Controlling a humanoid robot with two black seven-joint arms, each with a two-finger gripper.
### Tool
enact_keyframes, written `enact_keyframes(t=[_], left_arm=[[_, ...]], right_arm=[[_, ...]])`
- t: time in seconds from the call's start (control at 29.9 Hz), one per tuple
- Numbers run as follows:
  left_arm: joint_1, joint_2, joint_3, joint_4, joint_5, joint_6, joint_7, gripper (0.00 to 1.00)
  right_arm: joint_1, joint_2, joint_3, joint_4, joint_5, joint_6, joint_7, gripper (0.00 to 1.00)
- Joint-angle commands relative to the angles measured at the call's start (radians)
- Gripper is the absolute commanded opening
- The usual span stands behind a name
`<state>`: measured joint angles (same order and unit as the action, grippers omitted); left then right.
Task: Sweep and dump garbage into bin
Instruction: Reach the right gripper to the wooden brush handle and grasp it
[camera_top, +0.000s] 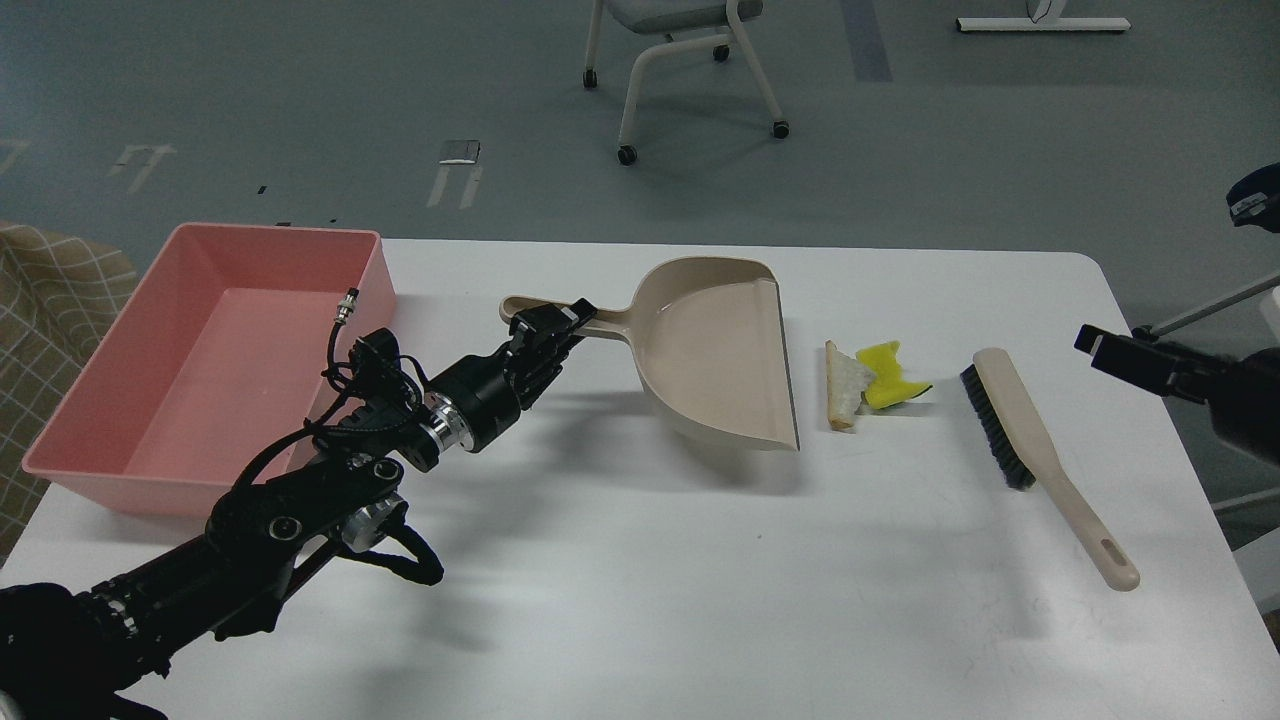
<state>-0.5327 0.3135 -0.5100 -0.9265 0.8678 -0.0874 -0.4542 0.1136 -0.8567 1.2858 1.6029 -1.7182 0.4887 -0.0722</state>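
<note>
The garbage lies right of the table's middle: a white bread-like slice (843, 385) touching a yellow sponge chunk (890, 375). The beige dustpan (715, 350) has its open lip facing them, a small gap to their left. My left gripper (545, 328) is shut on the dustpan's handle. The pink bin (80, 440) stands at the table's left edge, with nothing visible inside. My right gripper (1095, 345) comes in dark from the right edge, a little right of the brush (1040, 460); its fingers cannot be told apart.
The beige brush with black bristles lies diagonally on the table's right side. A wheeled chair (690, 60) stands on the floor beyond the table. A checked cloth surface (40, 300) is left of the bin.
</note>
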Motion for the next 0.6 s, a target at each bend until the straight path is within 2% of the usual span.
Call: enact_keyframes(t=[0.0,0.1,0.33,0.43,0.47,0.53,0.57], left_arm=[[0.0,0.002,0.031,0.0,0.013,0.001,0.002,0.04],[0.002,0.001,0.033,0.003,0.013,0.001,0.002,0.04],[0.003,-0.01,0.033,0.009,0.014,0.003,0.003,0.05],[0.003,-0.011,0.033,0.009,0.014,0.006,0.003,0.05],[0.003,-0.013,0.033,0.009,0.014,0.006,0.003,0.05],[0.002,-0.013,0.033,0.009,0.014,0.006,0.003,0.05],[0.002,-0.014,0.034,0.009,0.014,0.006,0.003,0.05]], right_arm=[[-0.1,0.027,0.004,0.058,-0.099,0.0,-0.035,1.0],[-0.138,0.056,0.001,0.078,-0.107,0.0,-0.052,1.0],[-0.224,0.087,0.0,0.072,-0.136,0.0,-0.057,1.0],[-0.23,0.111,-0.002,0.072,-0.144,0.0,-0.058,0.9],[-0.235,0.113,-0.003,0.072,-0.165,0.0,-0.058,0.83],[-0.245,0.113,-0.002,0.071,-0.188,0.0,-0.058,0.76],[-0.258,0.114,-0.002,0.072,-0.201,0.0,-0.058,0.69]])
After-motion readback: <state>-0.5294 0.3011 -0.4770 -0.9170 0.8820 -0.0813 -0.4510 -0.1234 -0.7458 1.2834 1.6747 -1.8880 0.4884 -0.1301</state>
